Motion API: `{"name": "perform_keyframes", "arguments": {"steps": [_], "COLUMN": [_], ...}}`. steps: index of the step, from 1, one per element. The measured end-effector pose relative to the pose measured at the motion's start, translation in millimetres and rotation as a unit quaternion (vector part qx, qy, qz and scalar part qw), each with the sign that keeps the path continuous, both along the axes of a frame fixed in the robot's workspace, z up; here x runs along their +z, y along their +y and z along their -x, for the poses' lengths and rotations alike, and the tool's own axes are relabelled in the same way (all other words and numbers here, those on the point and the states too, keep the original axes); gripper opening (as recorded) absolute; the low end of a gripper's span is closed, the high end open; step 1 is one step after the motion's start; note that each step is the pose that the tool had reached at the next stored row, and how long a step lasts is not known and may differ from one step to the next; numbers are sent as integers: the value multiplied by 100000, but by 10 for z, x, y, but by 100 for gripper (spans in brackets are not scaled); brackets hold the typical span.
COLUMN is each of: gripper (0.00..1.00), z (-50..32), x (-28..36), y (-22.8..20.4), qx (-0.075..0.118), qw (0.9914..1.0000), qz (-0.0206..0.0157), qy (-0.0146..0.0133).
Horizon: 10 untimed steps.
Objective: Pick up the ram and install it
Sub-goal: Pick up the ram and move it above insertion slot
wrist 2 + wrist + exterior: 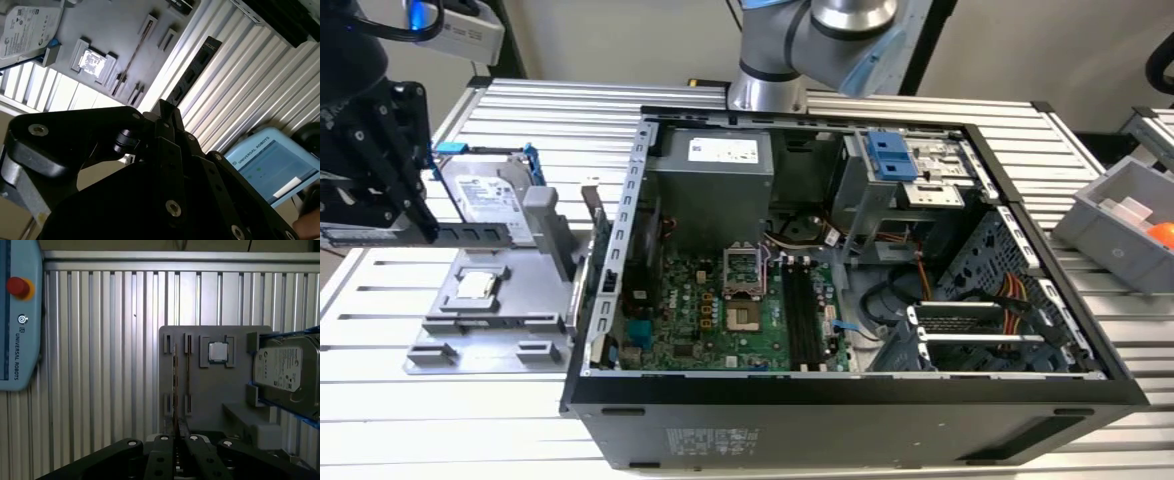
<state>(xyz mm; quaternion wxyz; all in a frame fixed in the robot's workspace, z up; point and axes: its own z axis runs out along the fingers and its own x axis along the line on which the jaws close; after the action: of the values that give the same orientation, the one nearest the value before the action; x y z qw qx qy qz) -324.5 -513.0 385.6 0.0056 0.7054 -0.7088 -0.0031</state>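
Observation:
One ram [174, 385] is a thin stick standing on edge in a slot of the grey holder [210, 390]. In the second wrist view this ram [132, 55] runs between two slot clips of that holder [100, 25]. My gripper [176, 437] hangs well above the holder with its black fingers closed on another ram. The held ram sticks out past its fingertips [161, 107]. In the exterior view my gripper [380, 225] is high at the left, beside the holder [494, 300]. The long black motherboard slots [803, 312] lie inside the open computer case [607, 300].
On the holder are a silver processor chip [476, 285] and a hard drive in a blue frame [487, 195]. A pale blue control pendant [20, 320] lies on the slatted table. A grey bin [1121, 215] stands at the exterior view's right.

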Motion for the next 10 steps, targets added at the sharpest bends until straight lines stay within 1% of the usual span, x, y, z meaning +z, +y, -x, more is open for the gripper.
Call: {"name": "perform_keyframes", "arguments": {"steps": [10], "gripper": [0], "z": [-135], "x": [-1], "y": [0], "qx": [0], "qw": [100000], "qz": [-4], "qy": [18]}}
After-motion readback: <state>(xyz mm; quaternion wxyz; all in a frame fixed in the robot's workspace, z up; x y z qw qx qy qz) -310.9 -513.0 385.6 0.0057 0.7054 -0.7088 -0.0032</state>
